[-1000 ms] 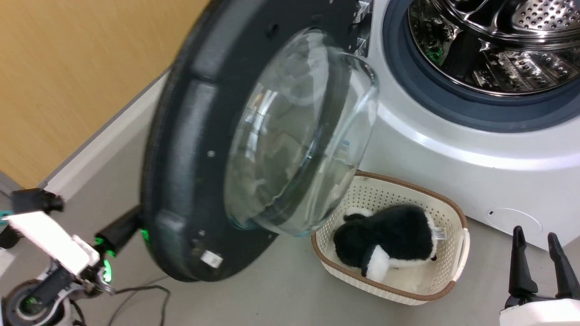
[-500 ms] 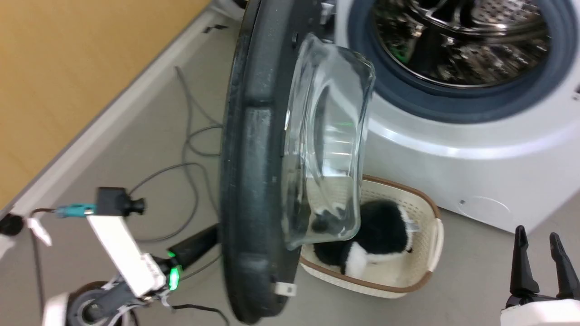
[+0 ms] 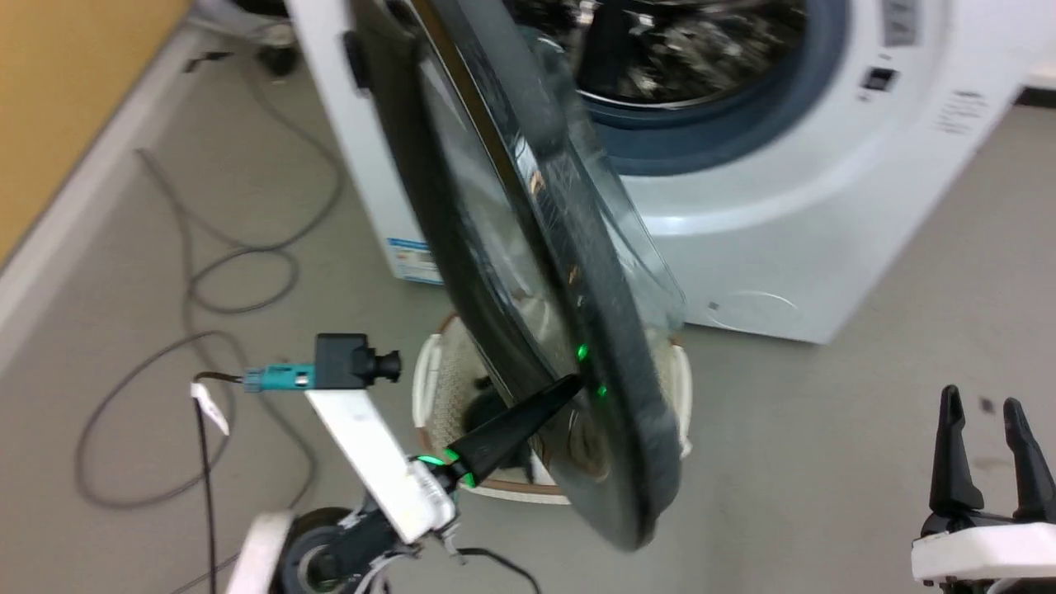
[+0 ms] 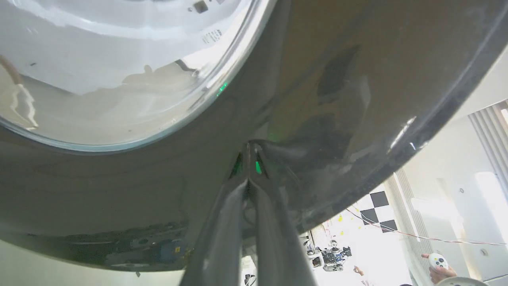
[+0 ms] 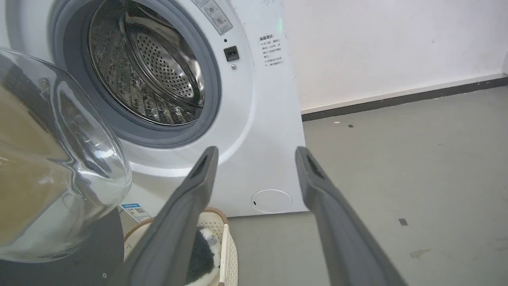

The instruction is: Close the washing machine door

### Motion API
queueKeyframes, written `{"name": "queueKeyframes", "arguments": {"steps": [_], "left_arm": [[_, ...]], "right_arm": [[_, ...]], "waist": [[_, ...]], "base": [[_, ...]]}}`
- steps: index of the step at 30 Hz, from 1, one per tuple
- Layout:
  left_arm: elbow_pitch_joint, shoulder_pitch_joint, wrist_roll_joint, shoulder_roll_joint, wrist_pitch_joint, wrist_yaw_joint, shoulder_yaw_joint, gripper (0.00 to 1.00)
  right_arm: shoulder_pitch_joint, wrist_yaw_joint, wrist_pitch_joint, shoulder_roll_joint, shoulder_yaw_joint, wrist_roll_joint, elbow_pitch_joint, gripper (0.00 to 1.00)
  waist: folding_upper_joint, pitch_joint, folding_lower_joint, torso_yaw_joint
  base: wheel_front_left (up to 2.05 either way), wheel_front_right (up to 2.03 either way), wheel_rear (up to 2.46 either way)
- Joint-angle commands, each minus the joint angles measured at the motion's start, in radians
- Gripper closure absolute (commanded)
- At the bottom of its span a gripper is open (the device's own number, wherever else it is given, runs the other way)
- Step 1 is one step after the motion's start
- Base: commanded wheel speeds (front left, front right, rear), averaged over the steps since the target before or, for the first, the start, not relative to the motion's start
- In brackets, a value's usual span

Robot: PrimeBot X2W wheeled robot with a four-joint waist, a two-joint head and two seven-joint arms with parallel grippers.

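Test lab: calib. checkerboard (image 4: 378, 201), loose cables (image 3: 191, 285) on floor (image 3: 825, 429).

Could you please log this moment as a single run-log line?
left gripper: shut, pressed against door rim | right gripper: open, holding nothing | door: partly open | washing machine: drum exposed

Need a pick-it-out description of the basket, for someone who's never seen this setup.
Start at the big white washing machine; on the grey floor right in front of it, under the open washing machine door, sits a small basket. It is cream with perforated walls and a brown rim, and holds a black-and-white plush toy, unlike the smooth white machine and glossy black door beside it.
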Motion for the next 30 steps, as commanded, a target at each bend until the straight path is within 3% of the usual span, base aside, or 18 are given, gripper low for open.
{"name": "queueKeyframes", "arguments": {"steps": [1,8,18,24,30], "left_arm": [[0.009,-0.019,0.007,-0.002,-0.032,-0.005,-0.022,1.00],[0.116,-0.107,0.066,-0.002,-0.256,-0.005,-0.162,1.00],[0.351,-0.275,0.118,0.014,-0.566,-0.005,-0.259,1.00],[0.451,-0.340,0.094,0.037,-0.680,-0.005,-0.318,1.00],[0.488,-0.352,0.052,0.078,-0.762,-0.005,-0.362,1.00]], "right_arm": [[-0.015,0.001,-0.004,0.000,0.001,0.010,-0.001,0.00],[-0.038,0.001,-0.004,0.000,0.022,0.023,-0.002,0.00],[-0.068,0.001,-0.004,0.000,0.056,0.035,-0.007,0.00],[-0.068,0.001,-0.004,0.000,0.092,0.028,-0.021,0.00],[-0.049,0.001,-0.004,0.000,0.111,0.015,-0.040,0.00]], "waist": [[0.0000,0.018,0.0000,-0.060],[0.0000,0.037,0.0000,-0.162],[0.0000,0.060,0.0000,-0.302],[0.0000,0.066,0.0000,-0.353],[0.0000,0.051,0.0000,-0.362]], "base": [[0.00,0.00,0.00],[0.00,0.00,0.00],[0.00,0.00,0.00],[0.00,0.00,0.00],[0.00,0.00,0.00]]}}
